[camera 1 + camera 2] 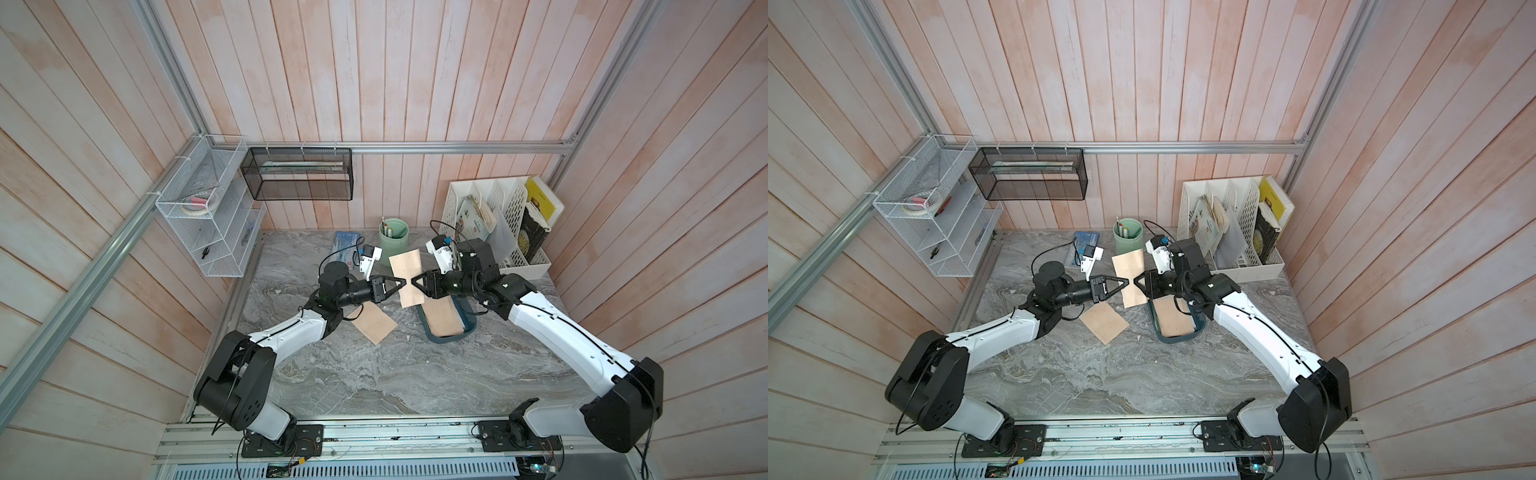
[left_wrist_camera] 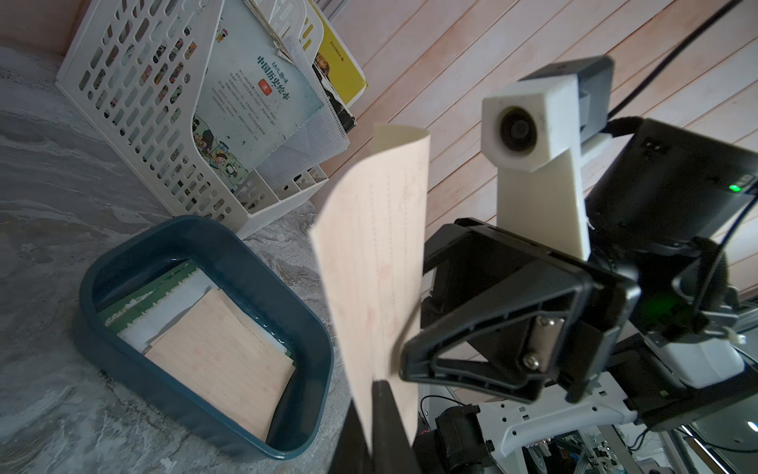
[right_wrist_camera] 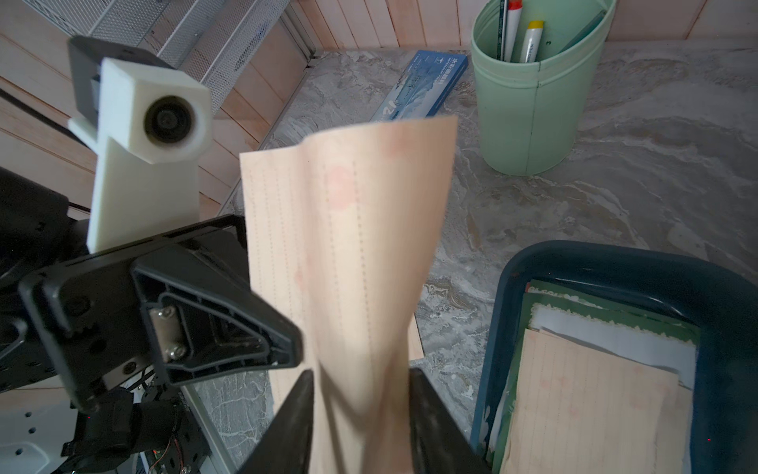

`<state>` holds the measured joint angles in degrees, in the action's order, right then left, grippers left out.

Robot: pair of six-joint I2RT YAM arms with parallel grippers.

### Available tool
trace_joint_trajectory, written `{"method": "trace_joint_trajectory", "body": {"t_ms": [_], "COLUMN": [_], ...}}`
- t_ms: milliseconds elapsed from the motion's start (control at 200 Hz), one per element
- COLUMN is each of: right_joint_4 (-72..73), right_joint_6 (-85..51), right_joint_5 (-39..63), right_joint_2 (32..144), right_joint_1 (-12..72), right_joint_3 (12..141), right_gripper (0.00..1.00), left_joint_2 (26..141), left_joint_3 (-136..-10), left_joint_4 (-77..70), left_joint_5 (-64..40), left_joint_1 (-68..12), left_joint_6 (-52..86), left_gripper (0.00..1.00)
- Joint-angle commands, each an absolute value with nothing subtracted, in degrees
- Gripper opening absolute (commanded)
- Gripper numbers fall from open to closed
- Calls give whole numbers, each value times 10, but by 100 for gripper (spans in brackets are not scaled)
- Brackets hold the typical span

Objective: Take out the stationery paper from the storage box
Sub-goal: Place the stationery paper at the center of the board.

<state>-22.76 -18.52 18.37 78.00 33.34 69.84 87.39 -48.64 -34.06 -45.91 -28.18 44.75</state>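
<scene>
A tan lined sheet of stationery paper (image 1: 409, 277) (image 1: 1131, 277) hangs upright in the air between my two grippers, left of the storage box (image 1: 468, 323) (image 1: 1200, 327). My left gripper (image 1: 403, 282) (image 2: 371, 394) is shut on the sheet's left edge. My right gripper (image 1: 413, 282) (image 3: 361, 375) stands open, its fingers apart on either side of the sheet (image 3: 352, 246). The dark teal box (image 2: 205, 394) holds another tan sheet (image 2: 221, 357) over white, green-bordered ones (image 3: 607, 328). One more tan sheet (image 1: 374, 325) lies flat on the table under the left arm.
A white perforated file organiser (image 1: 498, 208) with books stands behind the box. Near the back wall are a mint-green pen cup (image 1: 393, 235) and a blue-and-white packet (image 1: 345, 243). A white wire rack (image 1: 208, 216) and a black mesh basket (image 1: 299, 174) hang on the walls.
</scene>
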Motion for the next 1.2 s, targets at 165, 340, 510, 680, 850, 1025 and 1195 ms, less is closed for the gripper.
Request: {"method": "trace_joint_trajectory", "body": {"t_ms": [165,340,510,680,850,1025,1195], "right_joint_4": [-257,-288,-300,-338,-352,-353,-330], "right_joint_6": [-173,-173,-168,-176,-172,-174,-169], "right_joint_5": [98,62,35,-11,-29,-50,-44], "right_joint_2": [762,762,771,815,864,919,959], "right_joint_1": [335,311,294,278,273,265,256], "right_joint_3": [702,693,677,678,664,652,641], "right_gripper": [61,65,66,67,68,68,68], "left_joint_2": [835,832,826,852,872,890,887], "left_joint_3": [-500,-455,-414,-405,-395,-399,-411], "left_joint_4": [-186,-117,-115,-119,-95,-50,13], "left_joint_5": [-374,-348,-328,-341,-320,-292,-241], "left_joint_1": [-262,-196,-182,-182,-182,-182,-182], "left_joint_6": [395,415,412,415,403,382,367], "left_gripper": [0,0,0,0,0,0,0]}}
